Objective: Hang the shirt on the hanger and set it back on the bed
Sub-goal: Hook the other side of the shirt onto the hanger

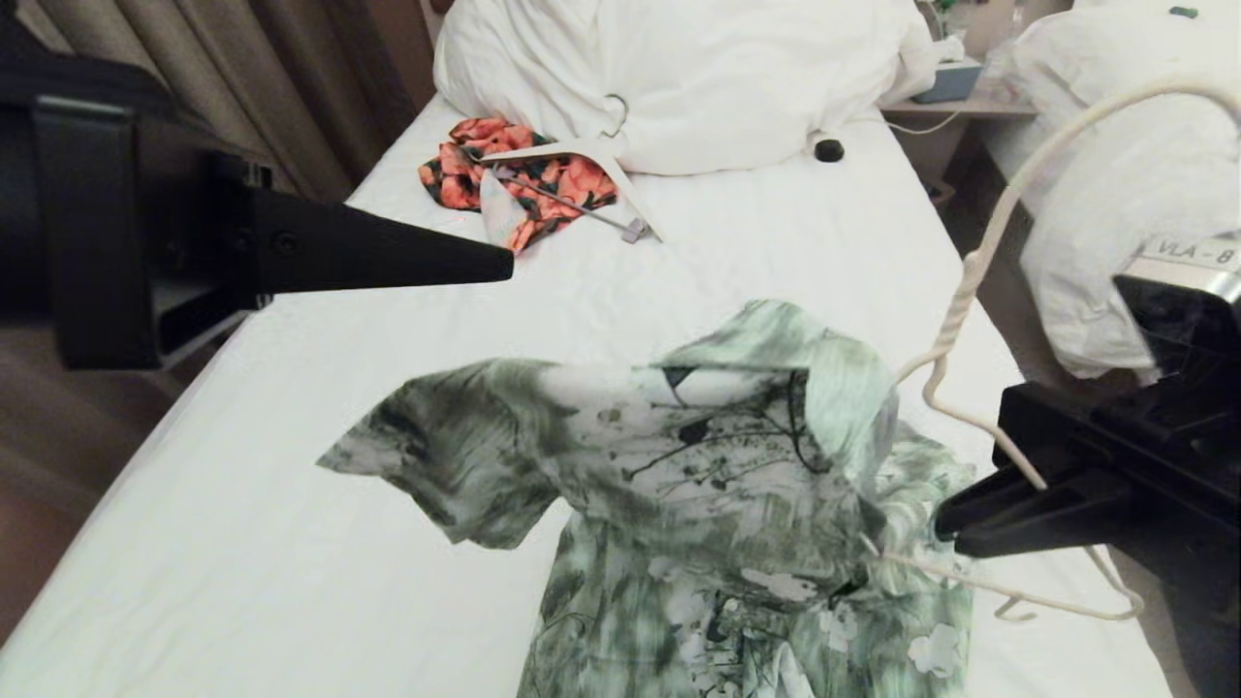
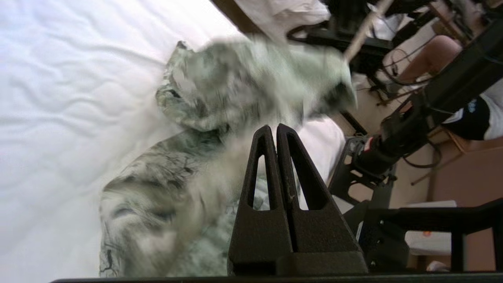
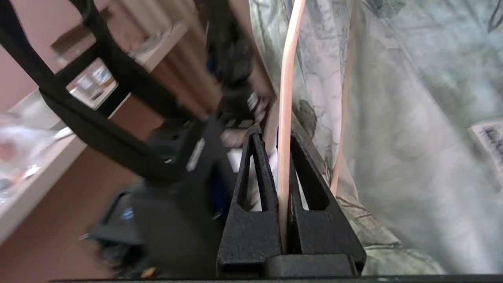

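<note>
between right tool (image 3: 275, 141) prongs: hanger (image 3: 285, 98).

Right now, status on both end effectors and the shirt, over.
Right end effector shut on the hanger, partly inside the shirt. Left end effector shut, empty, above the bed. Nothing blocking.

My right gripper (image 3: 277, 137) pinches the thin cream hanger (image 3: 286, 98) between its jaws, the green-and-white shirt (image 3: 401, 129) draped just beside it.
</note>
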Motion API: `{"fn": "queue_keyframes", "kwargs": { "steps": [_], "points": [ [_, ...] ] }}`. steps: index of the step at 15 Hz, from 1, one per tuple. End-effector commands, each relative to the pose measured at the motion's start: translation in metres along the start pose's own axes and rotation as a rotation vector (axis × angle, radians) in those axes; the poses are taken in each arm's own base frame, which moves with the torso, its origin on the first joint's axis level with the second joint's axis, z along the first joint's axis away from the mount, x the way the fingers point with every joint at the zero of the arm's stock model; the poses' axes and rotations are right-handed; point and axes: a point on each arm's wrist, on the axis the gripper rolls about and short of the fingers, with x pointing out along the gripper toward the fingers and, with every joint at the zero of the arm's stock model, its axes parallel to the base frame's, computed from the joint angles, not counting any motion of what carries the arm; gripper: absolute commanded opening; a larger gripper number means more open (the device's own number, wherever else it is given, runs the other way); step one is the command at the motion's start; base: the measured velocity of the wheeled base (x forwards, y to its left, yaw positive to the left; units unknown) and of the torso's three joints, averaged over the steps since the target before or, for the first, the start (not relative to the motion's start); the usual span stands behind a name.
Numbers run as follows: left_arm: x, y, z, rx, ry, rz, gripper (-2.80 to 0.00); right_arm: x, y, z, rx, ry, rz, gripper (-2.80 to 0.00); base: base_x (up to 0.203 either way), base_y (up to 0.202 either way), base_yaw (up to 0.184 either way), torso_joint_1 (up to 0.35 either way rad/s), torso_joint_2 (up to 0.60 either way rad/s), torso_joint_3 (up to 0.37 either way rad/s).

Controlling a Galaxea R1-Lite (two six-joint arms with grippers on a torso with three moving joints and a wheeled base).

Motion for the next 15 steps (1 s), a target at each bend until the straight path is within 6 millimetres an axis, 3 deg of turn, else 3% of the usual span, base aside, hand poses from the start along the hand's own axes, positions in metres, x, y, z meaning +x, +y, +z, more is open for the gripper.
{"fn": "queue_keyframes", "kwargs": {
  "steps": [1, 5, 6, 15],
  "points": [
    [-0.009, -0.003, -0.007, -0.003, 0.003, 0.007, -2.80, 0.007, 0.011, 0.002, -0.004, 0.016, 0.024, -2.80, 0.000, 0.000, 0.000, 0.000, 0.00, 0.000],
    [-0.016, -0.007, -0.017, 0.000, 0.014, -0.004, -2.80, 0.009, 0.028, 0.009, 0.005, 0.036, 0.030, -2.80, 0.000, 0.000, 0.000, 0.000, 0.00, 0.000],
    [-0.014, -0.007, -0.019, -0.001, 0.022, -0.006, 0.00, 0.010, 0.032, 0.009, 0.014, 0.043, 0.032, -2.80, 0.000, 0.000, 0.000, 0.000, 0.00, 0.000],
    [-0.008, -0.023, -0.021, 0.062, 0.037, -0.114, 0.00, 0.016, 0.028, 0.012, 0.023, 0.059, 0.046, -2.80, 0.000, 0.000, 0.000, 0.000, 0.00, 0.000]
  ]
}}
